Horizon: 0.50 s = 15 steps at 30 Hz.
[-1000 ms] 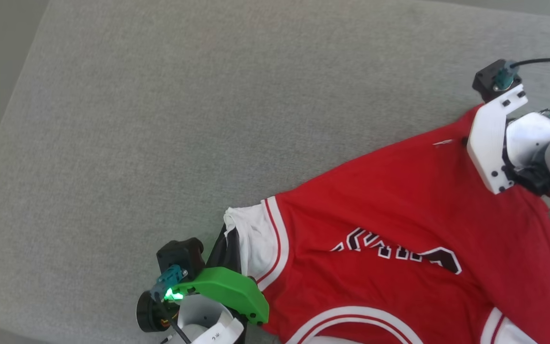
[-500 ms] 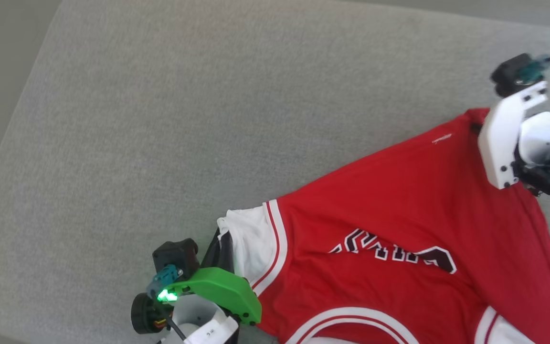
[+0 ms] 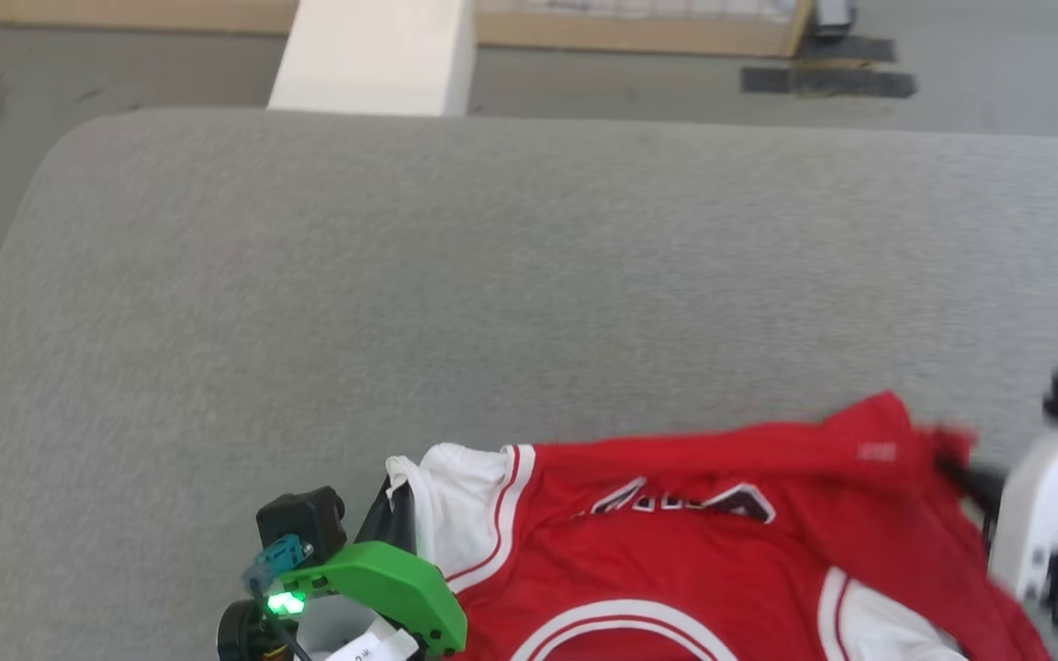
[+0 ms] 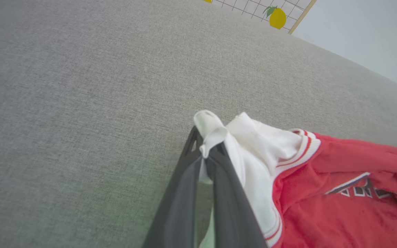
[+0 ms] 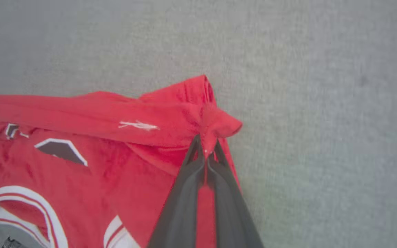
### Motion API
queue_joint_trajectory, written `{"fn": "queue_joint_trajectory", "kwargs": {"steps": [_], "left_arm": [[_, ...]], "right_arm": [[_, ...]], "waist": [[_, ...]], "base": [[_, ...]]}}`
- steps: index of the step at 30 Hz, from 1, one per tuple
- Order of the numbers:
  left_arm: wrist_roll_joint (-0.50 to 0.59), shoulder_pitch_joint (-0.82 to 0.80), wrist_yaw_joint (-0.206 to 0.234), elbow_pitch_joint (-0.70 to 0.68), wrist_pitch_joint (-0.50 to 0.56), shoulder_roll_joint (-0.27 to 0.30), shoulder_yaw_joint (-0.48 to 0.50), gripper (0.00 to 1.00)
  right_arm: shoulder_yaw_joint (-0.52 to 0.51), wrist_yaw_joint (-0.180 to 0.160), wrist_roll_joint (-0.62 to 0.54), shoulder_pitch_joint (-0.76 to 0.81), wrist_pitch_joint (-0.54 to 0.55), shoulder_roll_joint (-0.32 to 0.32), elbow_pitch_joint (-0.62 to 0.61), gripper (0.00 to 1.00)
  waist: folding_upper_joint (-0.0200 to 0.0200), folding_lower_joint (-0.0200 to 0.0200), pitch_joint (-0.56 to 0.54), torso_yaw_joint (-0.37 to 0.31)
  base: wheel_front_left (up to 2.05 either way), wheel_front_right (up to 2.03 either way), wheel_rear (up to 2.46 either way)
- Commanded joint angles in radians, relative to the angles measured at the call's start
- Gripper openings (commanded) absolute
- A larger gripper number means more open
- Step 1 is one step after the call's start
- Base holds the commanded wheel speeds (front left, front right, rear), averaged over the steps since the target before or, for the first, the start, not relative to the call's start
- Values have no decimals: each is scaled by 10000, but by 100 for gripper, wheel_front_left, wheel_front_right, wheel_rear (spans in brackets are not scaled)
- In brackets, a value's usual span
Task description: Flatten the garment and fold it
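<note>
The garment [image 3: 676,569], a red jersey with white sleeves and black white-outlined lettering, lies bunched at the near edge of the grey cushion. My left gripper [image 3: 394,516] is shut on the white sleeve's edge, and the left wrist view shows that sleeve [image 4: 253,151] pinched at the gripper's [image 4: 206,150] tips. My right gripper [image 3: 968,482], blurred at the far right, is shut on a red corner of the garment [image 5: 115,155]. The right wrist view shows the gripper [image 5: 205,152] clamping that bunched corner. The garment's far edge is folded over part of the lettering.
The grey upholstered surface [image 3: 492,275] stretches wide beyond and to the left of the garment. Past its far edge are a white pillar [image 3: 373,55], grey floor with black tape strips [image 3: 827,81] and a wooden border.
The right gripper has shut on the garment's red corner and pulled it, so the far edge now folds over the lettering. The head camera has tilted up, bringing the floor into view.
</note>
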Motion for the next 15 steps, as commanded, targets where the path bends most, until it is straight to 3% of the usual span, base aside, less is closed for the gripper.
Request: {"fn": "queue_joint_trajectory", "kwargs": {"steps": [1,8,15], "left_arm": [[-60,96,-40,-74,21,76,42,0],[-720,459,-290,-188,-133,-53,353,0],[-1671,-231,-1205,-321,12,-23,818,0]], "right_arm": [[-204,35,154,584,179,256,-310,0],[-558,35,750,2975,1532,892,-1414,0],[-586,35,914,2292,2267,858,-2008,0]], "waist": [[0,0,-676,-755],[0,0,-863,-1076],[0,0,-920,-1127]], "base": [[0,0,0],[0,0,0],[0,0,0]]}}
